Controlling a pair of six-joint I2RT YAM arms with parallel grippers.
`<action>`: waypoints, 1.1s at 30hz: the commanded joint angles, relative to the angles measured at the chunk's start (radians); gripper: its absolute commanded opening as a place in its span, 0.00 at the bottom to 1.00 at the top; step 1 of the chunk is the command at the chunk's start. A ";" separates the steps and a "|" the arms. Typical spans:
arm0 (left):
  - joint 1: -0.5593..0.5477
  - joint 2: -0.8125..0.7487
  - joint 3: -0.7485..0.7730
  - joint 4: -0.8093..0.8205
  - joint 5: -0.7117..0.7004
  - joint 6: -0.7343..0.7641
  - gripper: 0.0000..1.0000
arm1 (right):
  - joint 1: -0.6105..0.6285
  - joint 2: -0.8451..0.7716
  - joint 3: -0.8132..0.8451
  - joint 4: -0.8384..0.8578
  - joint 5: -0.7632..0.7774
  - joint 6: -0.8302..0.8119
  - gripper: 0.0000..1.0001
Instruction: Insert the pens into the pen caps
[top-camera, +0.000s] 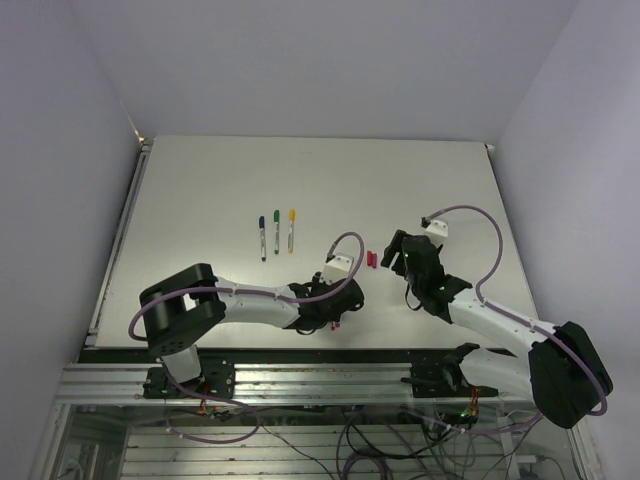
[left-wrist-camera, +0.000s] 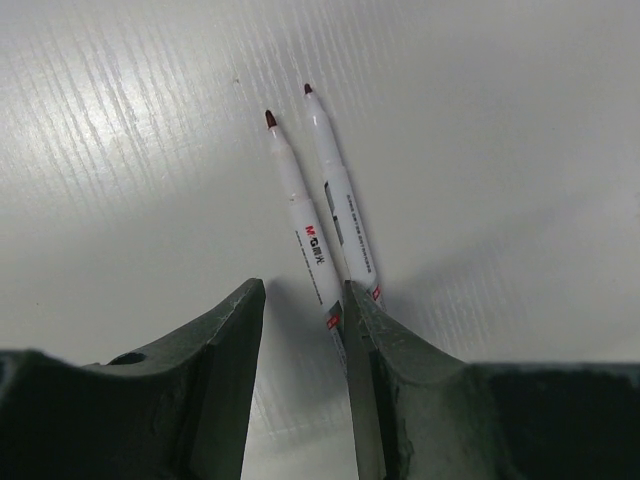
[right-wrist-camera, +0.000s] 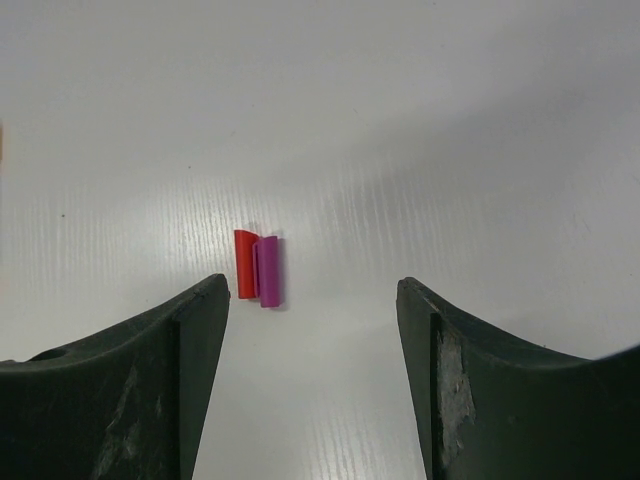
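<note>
Standing spread, the left jaws pinch nothing; two uncapped pens (left-wrist-camera: 310, 235) lie side by side on the surface (left-wrist-camera: 120, 150), rear ends tucked against one finger (left-wrist-camera: 400, 390), dark tips pointing away. The right jaws gape wide too, empty, over a red cap (right-wrist-camera: 245, 264) touching a magenta cap (right-wrist-camera: 269, 271). Farther out on the left, three capped pens (top-camera: 276, 231) lie in a row.

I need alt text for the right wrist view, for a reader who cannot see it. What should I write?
A red pen cap and a magenta pen cap lie side by side, touching, on a white table. In the foreground the right hand is open and empty; the caps lie just beyond it, left of centre.
</note>
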 joint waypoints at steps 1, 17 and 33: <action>-0.005 0.017 0.033 -0.043 -0.043 -0.027 0.47 | -0.004 -0.024 -0.011 0.020 0.001 0.011 0.67; -0.005 0.021 0.019 -0.163 -0.080 -0.044 0.37 | -0.004 0.039 0.059 0.010 -0.021 -0.011 0.67; -0.005 0.032 -0.103 -0.146 0.014 -0.070 0.07 | -0.003 0.266 0.241 -0.045 -0.175 -0.140 0.56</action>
